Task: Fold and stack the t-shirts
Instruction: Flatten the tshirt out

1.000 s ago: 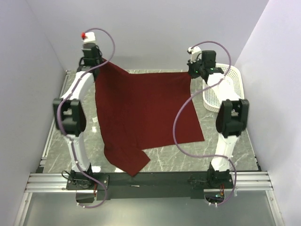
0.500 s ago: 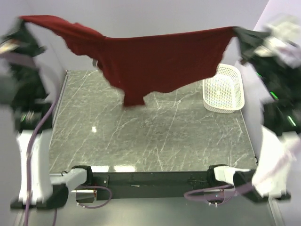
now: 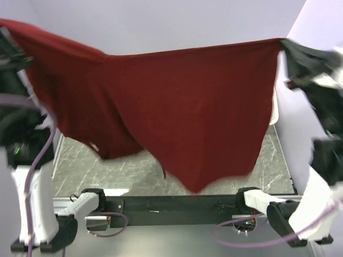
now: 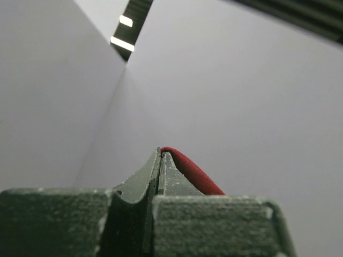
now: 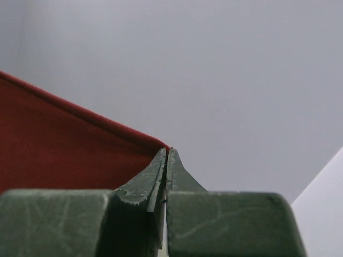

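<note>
**Maroon shirt stretched in the air between two clamped hands**

The maroon t-shirt [image 3: 182, 107] hangs as a broad, matte sheet of soft cloth. Its top edge is pulled nearly straight from the left hand [image 4: 161, 160] across to the right hand [image 5: 166, 158], with only a slight sag midway between them. Below that edge the cloth falls in loose folds to an uneven hem. One pointed corner hangs lowest, below and inward of the right hand, and a bunched fold sits below the left hand (with a pale fleck on it, too small to identify).

Each wrist view shows what the top view blurs: two dark, scuffed fingers pressed flat together on a thin pinch of red cloth. From the left hand only a narrow rolled rim of cloth emerges beside the fingertips. From the right hand a wide red expanse with a straight upper edge runs away towards the other arm.

Only the top view shows the grey, white-veined worktop [image 3: 128, 171], glossy and bare where it shows beneath the hem. How high the cloth hangs above it cannot be told. Smooth pale walls [image 3: 161, 27] stand just outside each hand, while the span between the hands is filled by the shirt.
</note>
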